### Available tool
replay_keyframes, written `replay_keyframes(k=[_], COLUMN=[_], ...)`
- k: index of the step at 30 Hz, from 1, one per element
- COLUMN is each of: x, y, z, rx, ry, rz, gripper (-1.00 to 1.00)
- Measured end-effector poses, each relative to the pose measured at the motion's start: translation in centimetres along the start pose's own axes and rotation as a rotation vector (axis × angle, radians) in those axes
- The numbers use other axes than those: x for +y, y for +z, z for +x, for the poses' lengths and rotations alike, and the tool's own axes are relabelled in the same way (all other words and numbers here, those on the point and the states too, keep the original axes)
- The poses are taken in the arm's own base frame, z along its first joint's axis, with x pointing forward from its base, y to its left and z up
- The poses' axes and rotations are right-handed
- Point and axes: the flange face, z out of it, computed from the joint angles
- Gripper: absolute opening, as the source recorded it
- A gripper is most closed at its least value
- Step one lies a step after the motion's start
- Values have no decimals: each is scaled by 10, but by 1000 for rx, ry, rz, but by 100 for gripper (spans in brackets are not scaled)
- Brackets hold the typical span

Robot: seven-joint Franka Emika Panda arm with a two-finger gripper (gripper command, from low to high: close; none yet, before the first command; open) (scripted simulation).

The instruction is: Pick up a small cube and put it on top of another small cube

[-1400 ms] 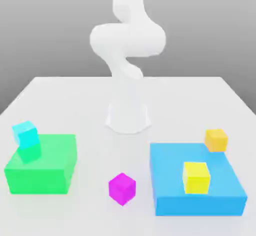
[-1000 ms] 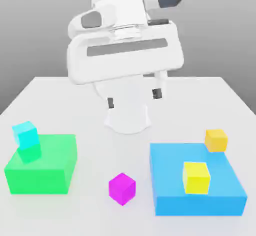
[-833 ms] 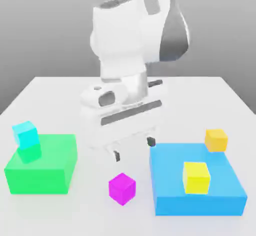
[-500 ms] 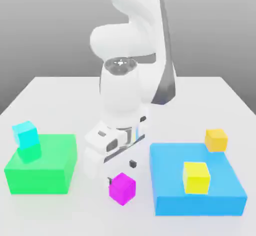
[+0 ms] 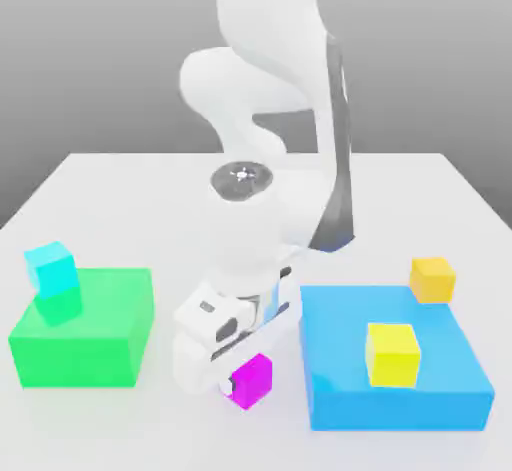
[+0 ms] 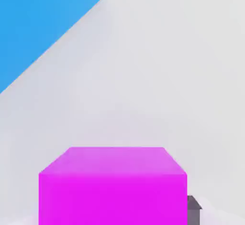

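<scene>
While the cyan cube (image 5: pixel 52 270) sits over the green block's (image 5: pixel 95 334) ten o'clock corner in the exterior view, the gripper (image 5: pixel 250 374) is down around six o'clock on the table (image 5: pixel 350 209), fingers pinching the magenta cube (image 5: pixel 251 382). Blue block's (image 5: pixel 335 344) at five, yellow cube (image 5: pixel 392 356) on it, orange cube (image 5: pixel 432 280) by its one o'clock corner.

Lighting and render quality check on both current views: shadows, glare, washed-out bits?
Exterior view: flat bright light, white arm nearly blends into the pale table, no distinct cast shadows. Hand view: magenta cube evenly lit, its two visible faces differing in shade, faint pinkish tint on the table beside it.
</scene>
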Motion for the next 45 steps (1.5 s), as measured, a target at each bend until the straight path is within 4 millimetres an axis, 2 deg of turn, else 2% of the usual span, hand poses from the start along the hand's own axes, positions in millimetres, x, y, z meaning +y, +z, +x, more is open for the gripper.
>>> replay_keyframes(k=[9,16,17,20,25,30,35,41,43,45], x=[3,1,5,31,87,145,206,273,280,282], y=[-39,-64,-67,-82,-109,-140,-171,-208,-197,-176], z=[6,1,1,2,-3,-21,-55,-119,-126,-128], rx=[14,3,0,-6,-8,-4,1,1,0,0], ry=[-5,0,11,63,166,267,387,549,567,571], rz=[-12,-2,3,29,62,72,58,14,12,12], gripper=[-100,-100,-100,-100,-100,-100,-100,-100,-100,-100])
